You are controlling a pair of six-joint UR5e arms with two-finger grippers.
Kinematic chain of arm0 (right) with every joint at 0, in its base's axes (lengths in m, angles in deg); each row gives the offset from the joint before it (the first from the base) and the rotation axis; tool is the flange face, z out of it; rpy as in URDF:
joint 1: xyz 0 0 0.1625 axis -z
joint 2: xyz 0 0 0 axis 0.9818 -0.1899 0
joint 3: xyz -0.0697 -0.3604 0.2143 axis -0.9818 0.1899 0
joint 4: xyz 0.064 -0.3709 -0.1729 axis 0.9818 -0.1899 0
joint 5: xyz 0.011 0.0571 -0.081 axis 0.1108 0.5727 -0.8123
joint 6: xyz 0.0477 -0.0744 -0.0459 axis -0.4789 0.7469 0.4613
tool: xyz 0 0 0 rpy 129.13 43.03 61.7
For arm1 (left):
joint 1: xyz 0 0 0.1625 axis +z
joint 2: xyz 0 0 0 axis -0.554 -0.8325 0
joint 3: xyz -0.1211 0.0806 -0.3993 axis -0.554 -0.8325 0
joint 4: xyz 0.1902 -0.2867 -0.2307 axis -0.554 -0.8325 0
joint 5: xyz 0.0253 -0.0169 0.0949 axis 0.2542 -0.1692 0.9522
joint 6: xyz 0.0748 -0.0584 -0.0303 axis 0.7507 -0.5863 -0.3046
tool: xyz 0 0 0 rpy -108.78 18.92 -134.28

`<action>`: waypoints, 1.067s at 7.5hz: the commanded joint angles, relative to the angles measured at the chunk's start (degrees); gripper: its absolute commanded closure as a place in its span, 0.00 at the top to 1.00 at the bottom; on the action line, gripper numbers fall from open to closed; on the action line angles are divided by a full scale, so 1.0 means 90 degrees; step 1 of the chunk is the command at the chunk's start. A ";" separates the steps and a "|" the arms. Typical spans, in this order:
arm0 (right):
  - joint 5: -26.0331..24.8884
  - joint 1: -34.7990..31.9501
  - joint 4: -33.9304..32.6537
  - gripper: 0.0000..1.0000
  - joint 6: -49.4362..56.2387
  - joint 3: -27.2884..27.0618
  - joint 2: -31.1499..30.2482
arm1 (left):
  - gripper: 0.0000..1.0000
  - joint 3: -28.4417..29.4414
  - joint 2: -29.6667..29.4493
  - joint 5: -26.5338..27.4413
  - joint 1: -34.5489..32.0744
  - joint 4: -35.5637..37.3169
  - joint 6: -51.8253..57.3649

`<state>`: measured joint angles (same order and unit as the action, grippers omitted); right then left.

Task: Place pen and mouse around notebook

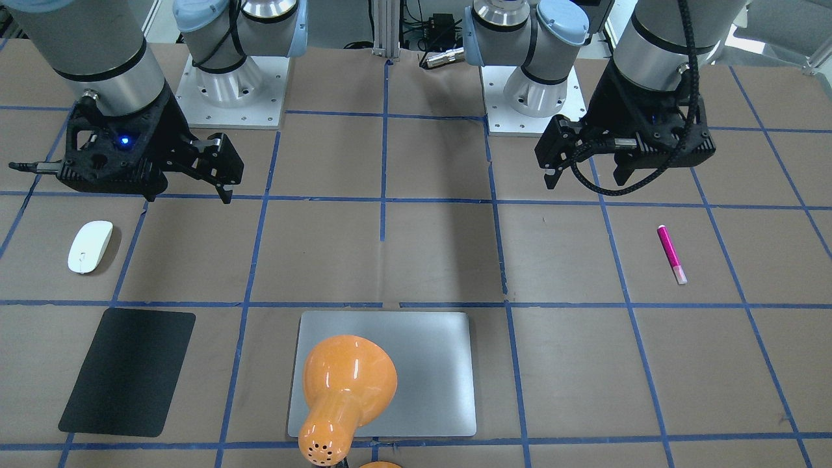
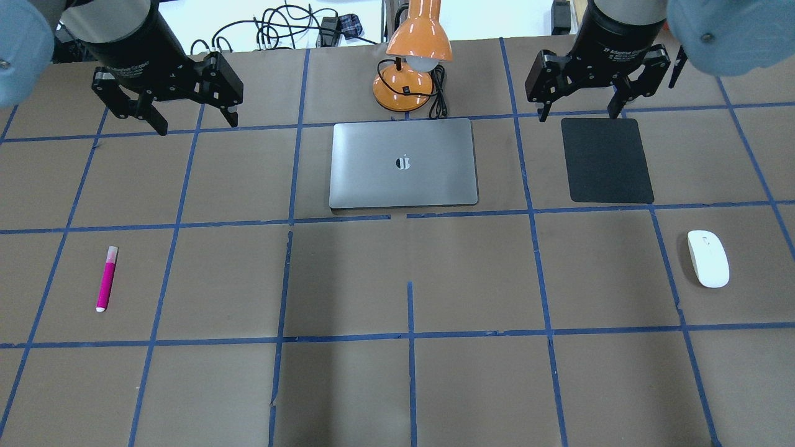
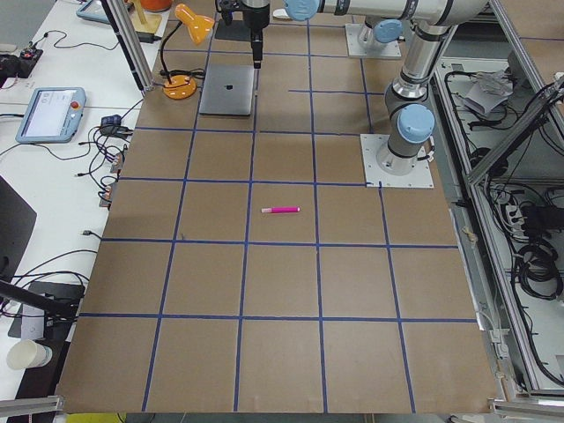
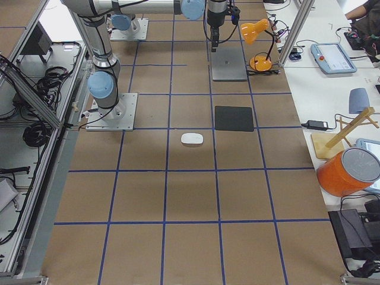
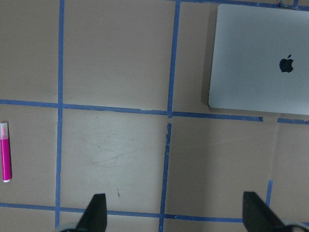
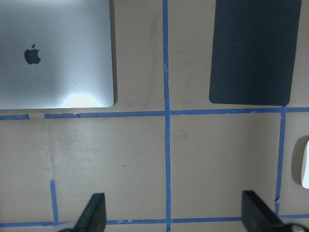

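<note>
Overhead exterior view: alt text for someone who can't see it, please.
A silver notebook lies centred, a lamp behind it, a black mat at its right. The pen lies far to its left, the mouse far right; left gripper and right gripper hover open, empty.

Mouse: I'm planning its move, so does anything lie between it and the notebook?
Partly. The black mat lies flat beside the notebook, on the side facing the mouse, apart from both. A straight path to the notebook's near corner seems to skirt the mat's near edge; otherwise only bare table shows.
</note>
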<state>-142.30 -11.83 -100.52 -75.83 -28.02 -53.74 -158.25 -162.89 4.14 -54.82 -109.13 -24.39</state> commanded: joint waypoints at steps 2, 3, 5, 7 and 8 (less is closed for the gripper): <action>-0.0054 0.0001 0.0062 1.00 -0.0011 -0.0068 0.0008 | 1.00 -0.0001 0.0000 0.0019 -0.0005 0.0010 0.0010; -0.0054 -0.0009 0.0033 1.00 -0.0020 -0.0069 -0.0011 | 1.00 -0.0001 -0.0019 0.0039 0.0005 0.0048 0.0010; -0.0074 0.0001 0.0033 1.00 -0.0001 -0.0069 0.0018 | 1.00 -0.0030 0.0000 0.0068 0.0140 0.0107 0.0020; -0.0229 0.0195 0.0033 1.00 0.0203 -0.0224 0.0038 | 1.00 -0.0079 -0.0039 0.0078 0.0899 0.0117 0.0136; -0.0279 0.0747 -0.0054 1.00 0.0900 -0.0563 0.0038 | 1.00 -0.0205 -0.0184 0.0078 0.1473 0.0156 0.0205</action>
<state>-144.01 -9.42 -100.45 -72.88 -30.36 -53.44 -159.09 -163.46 4.77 -47.16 -107.96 -23.38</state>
